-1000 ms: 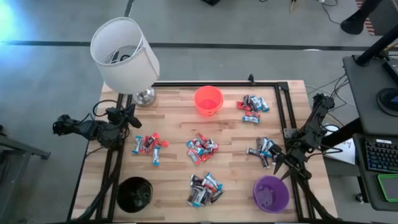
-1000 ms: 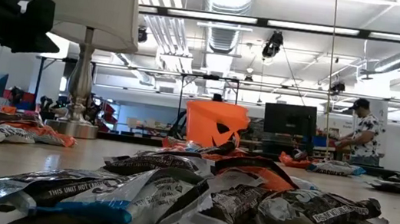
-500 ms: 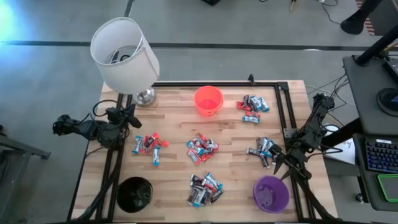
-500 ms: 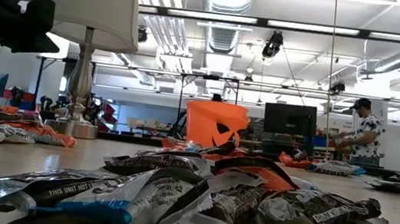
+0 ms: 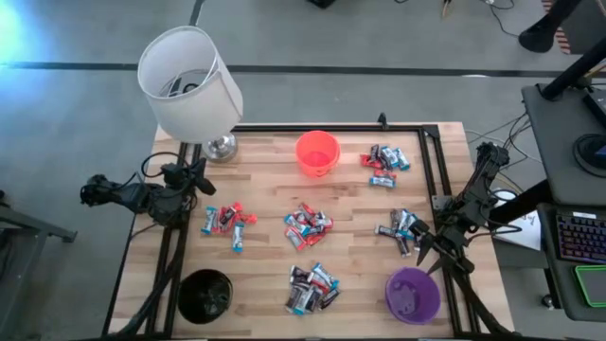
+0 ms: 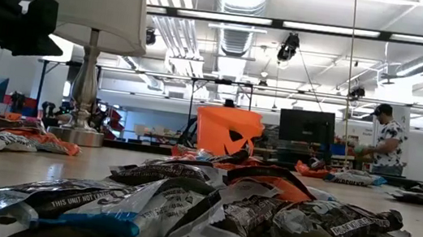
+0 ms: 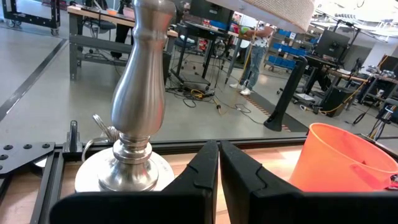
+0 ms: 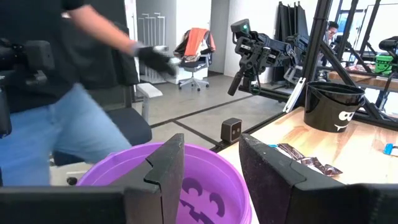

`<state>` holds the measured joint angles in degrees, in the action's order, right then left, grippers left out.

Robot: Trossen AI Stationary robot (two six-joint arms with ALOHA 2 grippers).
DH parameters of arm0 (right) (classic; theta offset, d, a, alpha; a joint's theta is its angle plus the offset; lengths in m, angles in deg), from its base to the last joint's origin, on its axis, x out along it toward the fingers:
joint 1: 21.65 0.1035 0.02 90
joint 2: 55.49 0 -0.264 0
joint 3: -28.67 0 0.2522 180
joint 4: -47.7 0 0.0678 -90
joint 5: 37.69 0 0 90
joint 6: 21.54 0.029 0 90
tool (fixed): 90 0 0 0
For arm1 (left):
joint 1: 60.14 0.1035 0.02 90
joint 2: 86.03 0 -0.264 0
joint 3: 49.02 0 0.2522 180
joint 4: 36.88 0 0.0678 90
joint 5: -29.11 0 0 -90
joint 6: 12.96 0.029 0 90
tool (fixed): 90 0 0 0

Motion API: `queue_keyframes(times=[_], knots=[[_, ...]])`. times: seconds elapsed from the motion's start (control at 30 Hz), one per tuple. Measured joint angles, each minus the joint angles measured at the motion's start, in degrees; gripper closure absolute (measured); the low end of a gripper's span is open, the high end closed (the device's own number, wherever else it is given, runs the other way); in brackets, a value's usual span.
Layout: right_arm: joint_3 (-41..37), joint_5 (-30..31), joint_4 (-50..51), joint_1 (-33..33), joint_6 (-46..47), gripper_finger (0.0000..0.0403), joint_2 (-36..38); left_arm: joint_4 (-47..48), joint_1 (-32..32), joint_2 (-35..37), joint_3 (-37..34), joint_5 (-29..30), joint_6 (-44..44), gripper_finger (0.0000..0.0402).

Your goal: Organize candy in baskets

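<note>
Candy lies on the wooden table in several heaps: left (image 5: 227,220), middle (image 5: 305,225), near middle (image 5: 311,287), far right (image 5: 386,161) and right (image 5: 402,227). The orange basket (image 5: 317,152) stands at the far middle, the black basket (image 5: 204,294) near left, the purple basket (image 5: 413,294) near right. My left gripper (image 5: 194,175) hovers shut at the left edge, pointing level toward the lamp base (image 7: 127,124) and the orange basket (image 7: 348,158). My right gripper (image 5: 428,254) hovers open at the right edge, just short of the purple basket (image 8: 124,174).
A white-shaded lamp (image 5: 189,85) stands on its silver base (image 5: 221,144) at the far left corner. A black frame (image 5: 426,133) runs along the table's edges. A person (image 8: 68,93) stands beyond the table's near edge; another (image 6: 384,141) is far off in the room.
</note>
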<state>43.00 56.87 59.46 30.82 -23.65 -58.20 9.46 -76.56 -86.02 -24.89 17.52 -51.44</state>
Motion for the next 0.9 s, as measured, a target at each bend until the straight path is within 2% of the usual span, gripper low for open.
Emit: queue_keyframes(times=[0.73, 0.9], knots=[[0.02, 0.01, 0.0, 0.0, 0.0, 0.0257, -0.02, 0.0, 0.01, 0.0, 0.0, 0.03, 0.1, 0.0402], [0.0, 0.01, 0.0, 0.01, 0.0, 0.0257, -0.01, 0.0, 0.0, 0.0, 0.0, 1.49, 3.47, 0.0402]])
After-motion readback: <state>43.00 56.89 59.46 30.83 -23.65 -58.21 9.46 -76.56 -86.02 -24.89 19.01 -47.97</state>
